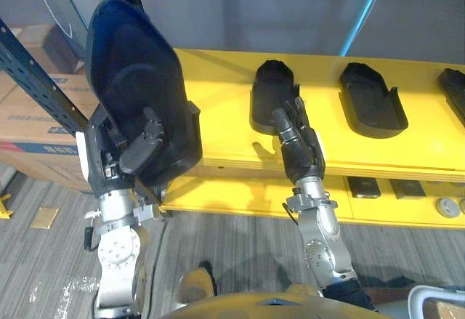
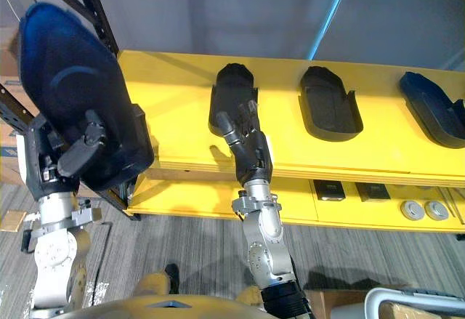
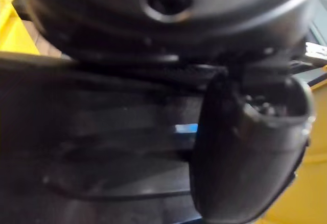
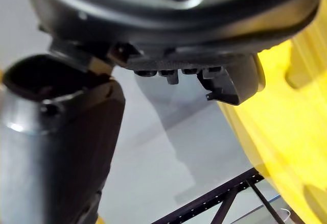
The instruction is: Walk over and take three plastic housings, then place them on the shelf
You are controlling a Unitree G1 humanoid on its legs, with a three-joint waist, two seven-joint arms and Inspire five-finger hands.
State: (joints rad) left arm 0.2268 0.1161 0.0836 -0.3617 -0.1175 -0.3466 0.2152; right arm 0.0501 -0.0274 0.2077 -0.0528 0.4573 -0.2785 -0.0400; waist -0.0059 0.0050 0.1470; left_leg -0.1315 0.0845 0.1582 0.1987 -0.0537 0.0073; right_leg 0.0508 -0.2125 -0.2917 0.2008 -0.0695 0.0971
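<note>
My left hand [image 1: 138, 148] is shut on a large dark plastic housing [image 1: 138, 79], with the thumb [image 3: 250, 147] pressed across its face. It holds the housing raised at the left end of the yellow shelf [image 1: 218, 101]. Three more dark housings lie in a row on that shelf: one [image 1: 269, 90] at the left, one [image 1: 372, 101] in the middle, one [image 2: 436, 112] at the right. My right hand [image 1: 301, 152] stands open at the shelf's front edge, fingers pointing up at the near end of the left housing. I cannot tell if they touch it.
A dark perforated rack upright [image 1: 36, 90] slants past the left side, with cardboard boxes [image 1: 36, 126] behind it. The lower yellow shelf [image 1: 247, 195] carries small dark parts [image 1: 363, 187] and round metal discs [image 2: 423, 210]. Grey carpet [image 1: 232, 246] lies below.
</note>
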